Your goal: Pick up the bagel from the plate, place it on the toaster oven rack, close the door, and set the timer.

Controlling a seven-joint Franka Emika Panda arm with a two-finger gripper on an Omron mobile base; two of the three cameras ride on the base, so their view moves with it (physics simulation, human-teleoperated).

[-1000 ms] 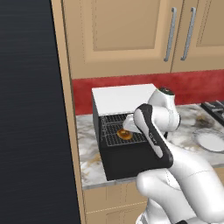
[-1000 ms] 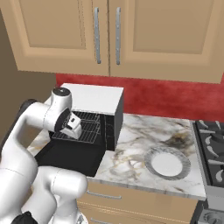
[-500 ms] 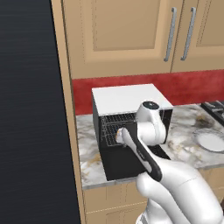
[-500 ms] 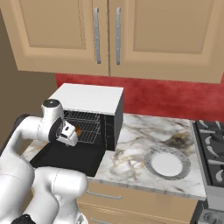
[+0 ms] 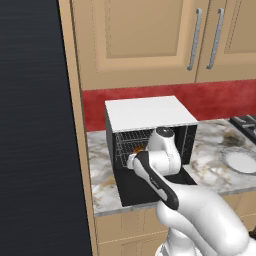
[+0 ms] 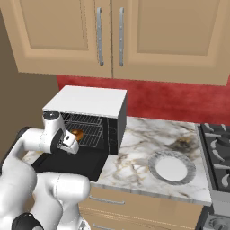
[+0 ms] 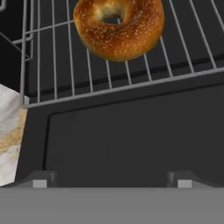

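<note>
At the bottom of the hand view, the gripper (image 7: pixel 109 183) had its two light grey tips spread wide apart and held nothing. Just beyond them, across the middle of the frame, lay the lowered black door (image 7: pixel 131 140). Farther up, the bagel (image 7: pixel 119 27) rested on the toaster oven rack (image 7: pixel 57 74), its top cut off by the frame edge. The plate (image 6: pixel 169 168) sat empty at the lower right of the right base view. Closing the door looked like the step in hand; reaching under its front edge and lifting steadily would likely work best. The door's handle and the timer knob could not be made out.
</note>
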